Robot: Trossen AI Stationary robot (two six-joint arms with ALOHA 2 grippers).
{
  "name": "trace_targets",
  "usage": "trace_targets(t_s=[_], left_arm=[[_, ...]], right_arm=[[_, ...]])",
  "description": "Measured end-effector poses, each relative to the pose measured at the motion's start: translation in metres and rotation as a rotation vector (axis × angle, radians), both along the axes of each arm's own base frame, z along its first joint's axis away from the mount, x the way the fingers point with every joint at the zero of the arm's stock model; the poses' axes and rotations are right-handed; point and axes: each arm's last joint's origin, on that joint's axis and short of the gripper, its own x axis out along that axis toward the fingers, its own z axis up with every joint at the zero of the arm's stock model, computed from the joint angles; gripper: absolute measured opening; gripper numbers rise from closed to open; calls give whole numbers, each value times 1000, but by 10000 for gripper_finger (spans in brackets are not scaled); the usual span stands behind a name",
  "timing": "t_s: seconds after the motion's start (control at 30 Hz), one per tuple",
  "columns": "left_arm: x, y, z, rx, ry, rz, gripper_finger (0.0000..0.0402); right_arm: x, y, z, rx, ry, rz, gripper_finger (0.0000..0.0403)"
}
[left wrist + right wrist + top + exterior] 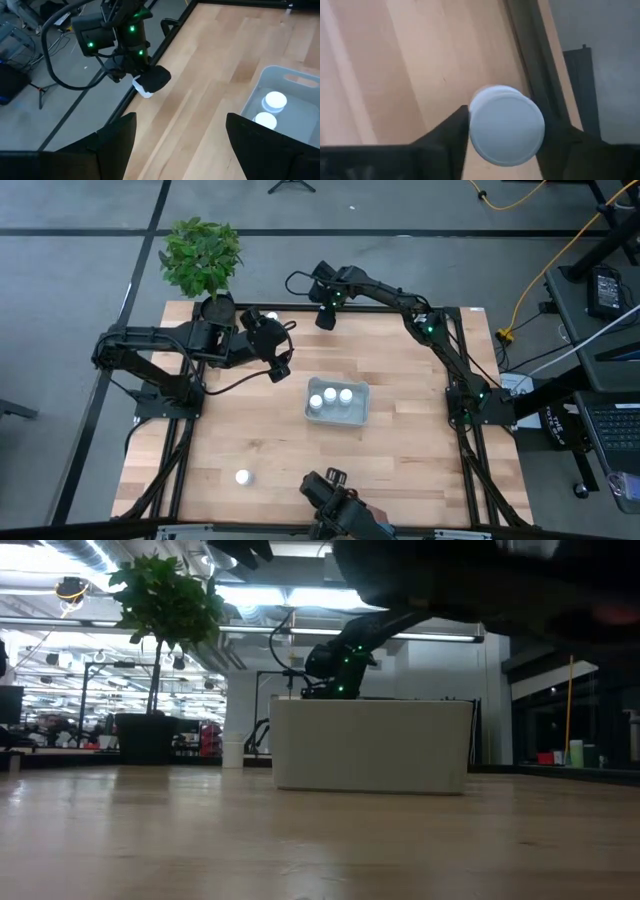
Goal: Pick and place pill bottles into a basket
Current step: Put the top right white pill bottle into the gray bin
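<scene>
The pale grey-blue basket (337, 402) stands mid-table with three white pill bottles (331, 398) upright in it; it also shows in the left wrist view (295, 90) and the low view (370, 745). One bottle (242, 477) stands at the near left of the table. Another (270, 316) stands by the plant pot and also shows in the low view (232, 753). My right gripper (325, 317) is at the table's far edge, shut on a bottle (506, 131). My left gripper (282, 368) is open and empty, just left of the basket. My right gripper pinches the bottle between its two fingers (451, 134), one on each side of the bottle just below the cap (506, 131). The fingers come from above, pointing down. The bottle is upright, cap up. I cannot tell whether it is clear of the table.
A black pot with a green plant (205, 260) stands at the far left corner. A dark device (335, 495) sits at the near edge. The table's metal frame edge (530, 60) runs close beside the held bottle.
</scene>
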Motion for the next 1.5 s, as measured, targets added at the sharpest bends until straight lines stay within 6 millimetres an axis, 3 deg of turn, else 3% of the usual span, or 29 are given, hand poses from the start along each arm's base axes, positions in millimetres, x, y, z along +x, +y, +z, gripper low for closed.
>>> trace_targets(t_s=[0.13, 0.23, 0.4, 0.5, 0.67, 0.8, 1.0, 1.1, 1.23, 1.37, 1.5], left_arm=[[0, 0, 0, 1, 5, -1, 300], [-1, 0, -1, 12, 28, -10, 300], [-3, 0, -3, 26, 67, -20, 300], [-5, 2, -4, 40, 94, -15, 300], [-7, 5, -5, 98, 149, -8, 300], [-8, 11, -5, 120, 175, 4, 300], [-9, 23, -5, 119, 188, 38, 300], [-10, 27, -5, 127, 201, 41, 300], [-10, 28, -5, 145, 225, 19, 297], [-9, 28, -5, 137, 225, 9, 291], [-9, 27, -6, 128, 233, -18, 286]], right_arm=[[-3, 6, 5, 60, 7, 16, 161], [-4, 16, 21, 60, 14, 50, 161], [-11, 40, 64, 49, 7, 86, 161], [-22, 62, 102, 42, 7, 112, 161], [-51, 117, 172, 36, 4, 184, 161], [-82, 174, 226, 24, -39, 229, 161], [-107, 260, 271, -14, -141, 266, 161], [-107, 298, 273, -36, -145, 228, 161], [-99, 339, 256, -62, -83, 204, 161], [-87, 364, 214, -53, 31, 181, 161], [-81, 373, 171, -45, 80, 152, 161]])
